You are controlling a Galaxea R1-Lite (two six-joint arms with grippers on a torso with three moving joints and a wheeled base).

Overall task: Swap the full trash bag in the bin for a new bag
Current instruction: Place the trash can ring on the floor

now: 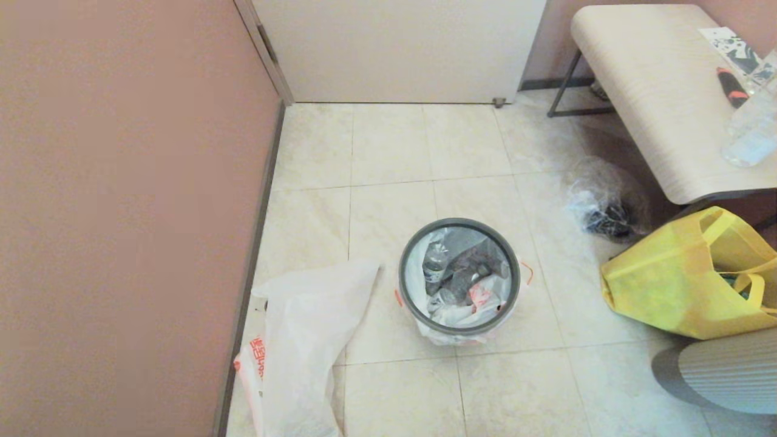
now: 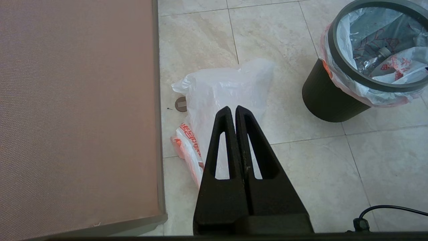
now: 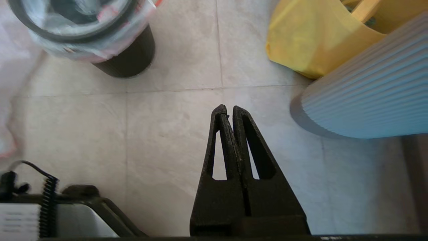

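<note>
1. Bin [image 1: 459, 276] mid-floor, full trash bag [image 1: 461, 285] inside under the hoop [image 2: 347, 68].
2. Left gripper [image 2: 233, 110] and right gripper [image 3: 226, 109] both pinched closed, empty.
3. Thin, slippery film, probably light: grab the folded-over edge.

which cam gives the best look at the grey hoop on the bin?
Head view: the whole grey hoop shows as a full ring, clamping the full trash bag over the bin. The left wrist view shows it closer but cut off at the picture's edge; the right wrist view catches only a blurred arc.
</note>
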